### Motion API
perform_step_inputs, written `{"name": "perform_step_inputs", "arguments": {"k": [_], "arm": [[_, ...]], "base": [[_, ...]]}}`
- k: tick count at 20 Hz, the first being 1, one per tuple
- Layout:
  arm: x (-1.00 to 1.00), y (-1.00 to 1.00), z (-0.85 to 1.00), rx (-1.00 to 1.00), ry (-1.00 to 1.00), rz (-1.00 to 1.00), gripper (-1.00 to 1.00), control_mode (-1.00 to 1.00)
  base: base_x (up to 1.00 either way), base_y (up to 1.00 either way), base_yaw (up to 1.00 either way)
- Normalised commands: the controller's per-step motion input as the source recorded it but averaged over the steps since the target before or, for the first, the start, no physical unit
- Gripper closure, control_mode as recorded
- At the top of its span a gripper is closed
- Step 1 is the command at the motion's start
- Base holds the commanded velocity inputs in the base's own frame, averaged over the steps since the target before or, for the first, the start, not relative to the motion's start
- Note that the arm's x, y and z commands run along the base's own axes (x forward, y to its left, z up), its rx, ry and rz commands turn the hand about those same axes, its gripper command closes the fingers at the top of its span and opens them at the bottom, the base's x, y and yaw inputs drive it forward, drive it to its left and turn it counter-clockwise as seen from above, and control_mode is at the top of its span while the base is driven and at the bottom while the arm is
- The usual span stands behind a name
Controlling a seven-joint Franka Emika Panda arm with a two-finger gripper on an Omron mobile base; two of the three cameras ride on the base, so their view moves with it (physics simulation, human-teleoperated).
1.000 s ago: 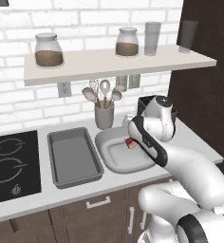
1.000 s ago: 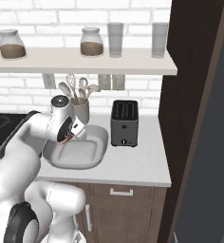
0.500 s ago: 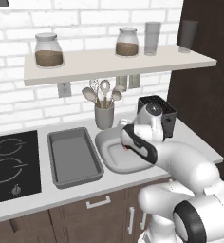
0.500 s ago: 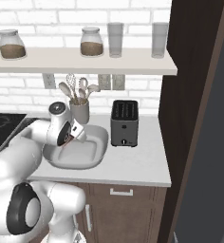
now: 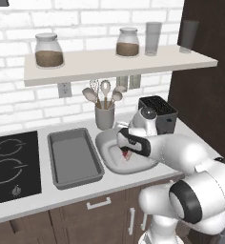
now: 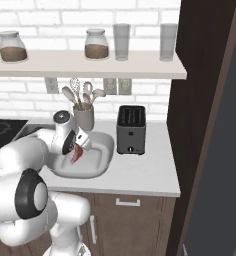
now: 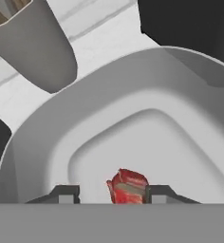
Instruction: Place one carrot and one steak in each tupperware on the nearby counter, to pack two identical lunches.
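Kitchen: white brick wall, a pale shelf (image 5: 109, 64) carrying jars and glasses, and a light grey surface (image 6: 145, 172) over dark brown cabinets.
Surface layout: black stovetop (image 5: 12, 164) at the left edge, a dark rectangular tupperware tray (image 5: 74, 157) just beside it, then a lighter oval tupperware basin (image 5: 107, 147); a utensil cup (image 5: 105, 116) stands at the back edge and a black toaster (image 6: 130, 130) nearer the right edge.
Arm: the white robot reaches low over the oval basin, its fingers (image 7: 110, 193) pointing into the bowl.
Steak: a small red slab (image 7: 127, 186) stands between the two fingertips, over the basin's pale floor; in the right base view it hangs red (image 6: 76, 154) under the hand, above the basin.
Fingers: set narrowly apart with a tip on each side of the steak; whether they grip it cannot be told.
Rectangular tray: bare grey floor.
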Motion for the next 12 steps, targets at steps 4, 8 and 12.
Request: {"name": "perform_step_inputs", "arguments": {"k": [4,8,12], "arm": [[0.28,0.00,-0.10,0.00,-0.02,0.00,-1.00,-1.00],[0.00,0.00,0.14,0.00,-0.03,0.00,-1.00,-1.00],[-0.49,0.00,0.81,0.00,-0.08,0.00,-1.00,-1.00]], "base": [[0.00,0.00,0.00],[0.00,0.00,0.00],[0.00,0.00,0.00]]}}
